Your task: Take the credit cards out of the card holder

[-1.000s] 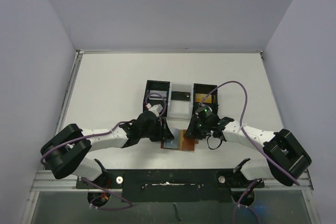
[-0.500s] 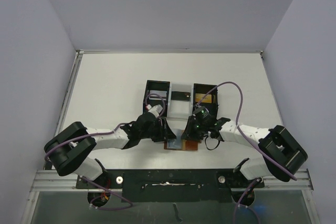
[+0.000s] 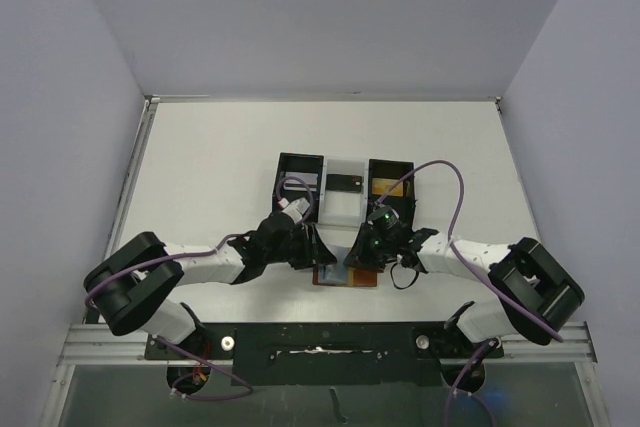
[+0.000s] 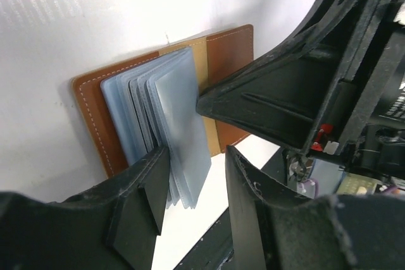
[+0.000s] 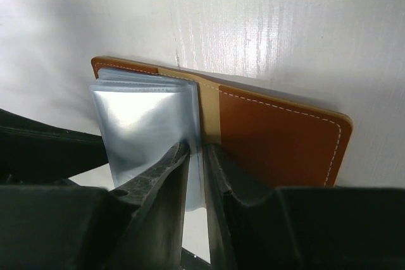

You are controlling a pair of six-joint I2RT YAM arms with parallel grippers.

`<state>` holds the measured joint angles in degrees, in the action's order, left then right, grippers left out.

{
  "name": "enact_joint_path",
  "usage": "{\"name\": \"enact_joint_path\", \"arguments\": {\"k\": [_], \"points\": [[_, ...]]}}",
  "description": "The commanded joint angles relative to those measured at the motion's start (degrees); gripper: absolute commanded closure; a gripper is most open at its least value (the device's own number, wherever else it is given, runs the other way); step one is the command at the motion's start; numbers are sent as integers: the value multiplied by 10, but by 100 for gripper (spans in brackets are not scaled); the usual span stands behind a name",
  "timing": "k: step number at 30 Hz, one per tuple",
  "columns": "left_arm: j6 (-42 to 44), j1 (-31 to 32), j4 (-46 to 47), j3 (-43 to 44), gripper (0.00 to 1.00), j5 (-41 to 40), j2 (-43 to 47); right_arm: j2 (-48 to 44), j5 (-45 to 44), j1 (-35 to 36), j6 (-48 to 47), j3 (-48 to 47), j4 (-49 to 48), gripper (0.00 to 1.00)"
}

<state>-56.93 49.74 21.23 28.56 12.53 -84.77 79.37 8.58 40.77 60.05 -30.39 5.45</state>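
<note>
Pinched narrow on a sleeve (image 5: 142, 124) of the card holder (image 5: 278, 137), the right gripper (image 5: 196, 156) may drag the whole holder up, since the open left gripper (image 4: 195, 169) beside it clamps nothing.

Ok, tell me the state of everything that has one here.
card holder: open, lying flat.
plastic sleeves: fanned up from the spine.
left end effector: open, astride the sleeves' edge.
right end effector: closed on one sleeve.
tray: something dark in middle compartment.
</note>
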Motion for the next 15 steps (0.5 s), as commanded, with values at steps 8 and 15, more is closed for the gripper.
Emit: {"name": "enact_joint_path", "arguments": {"k": [8, 15], "points": [[-49, -13, 163, 11, 65, 103, -32, -7, 0, 4, 17, 17, -42, 81], [-22, -17, 60, 14, 66, 58, -4, -35, -8, -2, 23, 26, -38, 81]]}}
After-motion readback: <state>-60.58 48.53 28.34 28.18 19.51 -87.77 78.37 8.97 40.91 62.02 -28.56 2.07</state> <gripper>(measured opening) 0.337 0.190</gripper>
